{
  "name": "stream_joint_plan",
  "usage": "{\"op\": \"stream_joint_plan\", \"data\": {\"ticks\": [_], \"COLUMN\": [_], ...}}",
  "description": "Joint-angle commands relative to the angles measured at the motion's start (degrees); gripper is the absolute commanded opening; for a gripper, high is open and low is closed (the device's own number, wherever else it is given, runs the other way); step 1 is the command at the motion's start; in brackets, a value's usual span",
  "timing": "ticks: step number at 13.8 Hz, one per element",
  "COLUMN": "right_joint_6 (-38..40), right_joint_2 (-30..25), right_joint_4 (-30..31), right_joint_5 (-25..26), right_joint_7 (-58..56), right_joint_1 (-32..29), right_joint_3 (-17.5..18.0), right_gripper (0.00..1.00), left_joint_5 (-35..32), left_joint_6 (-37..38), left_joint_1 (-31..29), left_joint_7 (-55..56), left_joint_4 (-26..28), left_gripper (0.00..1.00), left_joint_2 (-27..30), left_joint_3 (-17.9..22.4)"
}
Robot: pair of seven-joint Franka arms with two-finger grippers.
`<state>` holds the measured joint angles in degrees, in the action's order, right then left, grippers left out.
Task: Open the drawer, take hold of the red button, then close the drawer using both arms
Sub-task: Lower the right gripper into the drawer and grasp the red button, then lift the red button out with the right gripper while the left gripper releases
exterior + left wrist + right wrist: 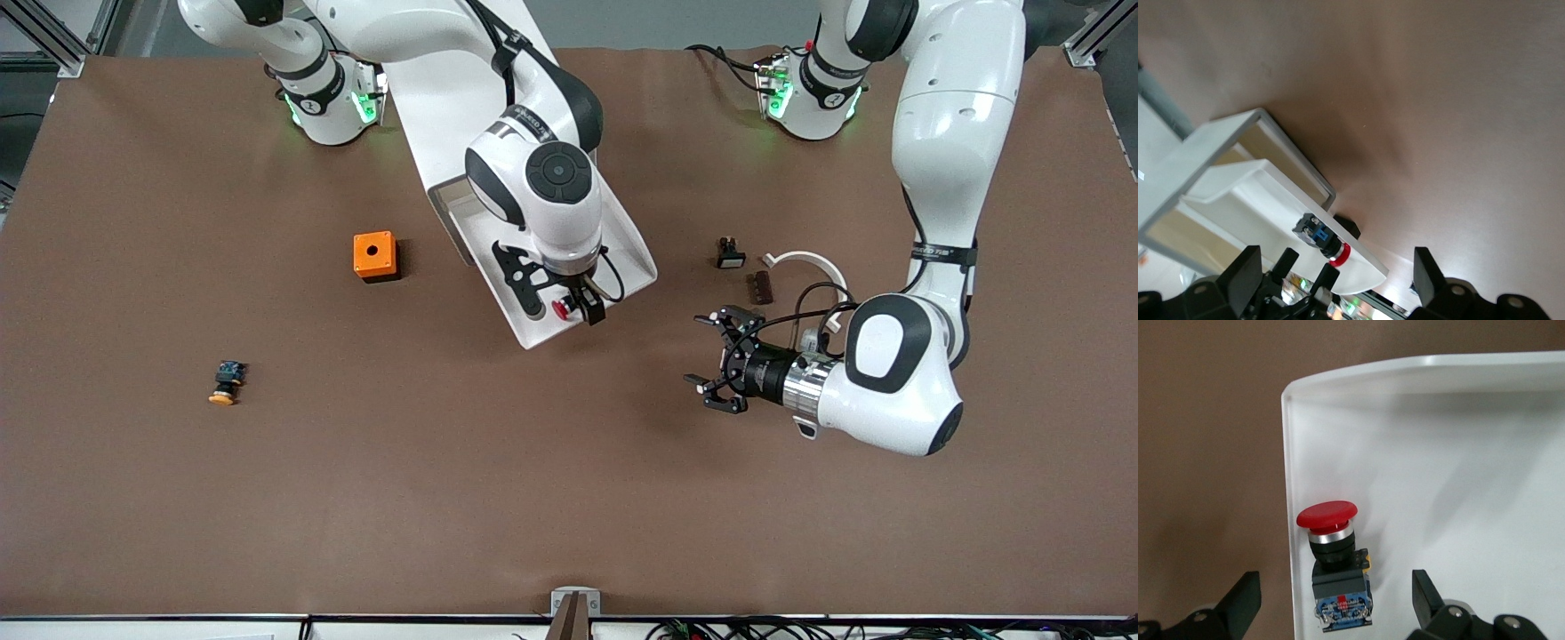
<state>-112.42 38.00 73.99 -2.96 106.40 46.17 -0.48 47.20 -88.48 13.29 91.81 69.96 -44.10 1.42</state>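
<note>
Button: I see the button lying on its side in the drawer, close against the front lip, red cap toward one side wall; nothing grips it.
Drawer: pulled well out of the white cabinet, running from the middle of the worktop's top edge toward its centre.
Right pincer: the right pincer hangs directly over the button, fingers spread apart on either side of it, empty.
Left pincer: the left pincer waits over bare worktop toward the left arm's end, fingers apart, empty, pointing at the drawer.
Progress: I judge the opening done; the grab is about to start; lifting the button out and closing the drawer remain.
Edges: the front lip beside the button leaves one finger little room, so I would expect a tight descent there.
Open room: the worktop between drawer lip and bottom edge is bare.
Bystanders: orange cube and orange-capped twin lie well apart toward the right arm's end; small black parts lie near the left arm.
</note>
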Motion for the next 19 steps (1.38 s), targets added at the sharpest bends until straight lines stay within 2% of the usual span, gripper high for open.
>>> {"op": "stream_joint_plan", "data": {"ticks": [1,4,6,9,11,12,15,16,18,19], "right_joint_6": [0.62,0.62,0.62,0.62,0.62,0.62,0.53,0.53,0.71,0.88], "right_joint_2": [1.2,1.72,1.9,2.25,2.34,2.43,2.78,2.69,2.69,2.61], "right_joint_4": [-1.66,-1.57,-1.57,-1.57,-1.57,-1.57,-1.57,-1.57,-1.57,-1.57], "right_joint_5": [-0.29,-0.29,-0.2,-0.2,-0.2,-0.29,-0.72,-0.73,-0.47,-0.38], "right_joint_7": [-1.45,-2.6,-2.78,-4.27,-4.27,-4.27,-3.57,-3.57,-3.74,-3.83], "right_joint_1": [1.38,1.65,1.56,1.47,1.56,1.56,1.56,1.56,1.82,1.82], "right_joint_3": [-0.49,-0.49,-0.49,-0.49,-0.49,-0.49,-0.49,-0.49,-0.49,-0.49], "right_gripper": [1.0,1.0,1.0,1.0,1.0,0.85,0.55,0.42,0.3,0.28], "left_joint_5": [-6.66,-10.11,-11.68,-18.44,-19.34,-19.34,-19.34,-19.34,-19.43,-19.43], "left_joint_6": [0.5,0.59,0.5,0.33,0.06,-0.37,-7.3,-8.8,-11.61,-12.93], "left_joint_1": [0.42,0.6,1.04,3.58,3.85,3.94,6.22,7.01,8.5,9.38], "left_joint_7": [-7.83,-21.91,-24.91,-35.08,-39.76,-41.09,-41.36,-41.19,-40.93,-40.75], "left_joint_4": [0.44,0.53,0.7,0.79,0.97,1.05,3.86,4.3,5.09,5.62], "left_gripper": [1.0,1.0,1.0,1.0,1.0,1.0,1.0,1.0,1.0,1.0], "left_joint_2": [3.4,6.65,7.72,9.47,9.39,9.39,9.04,8.77,8.25,7.9], "left_joint_3": [0.43,0.17,-0.1,-0.1,-0.36,-0.45,-0.89,-0.89,-0.89,-0.89]}}
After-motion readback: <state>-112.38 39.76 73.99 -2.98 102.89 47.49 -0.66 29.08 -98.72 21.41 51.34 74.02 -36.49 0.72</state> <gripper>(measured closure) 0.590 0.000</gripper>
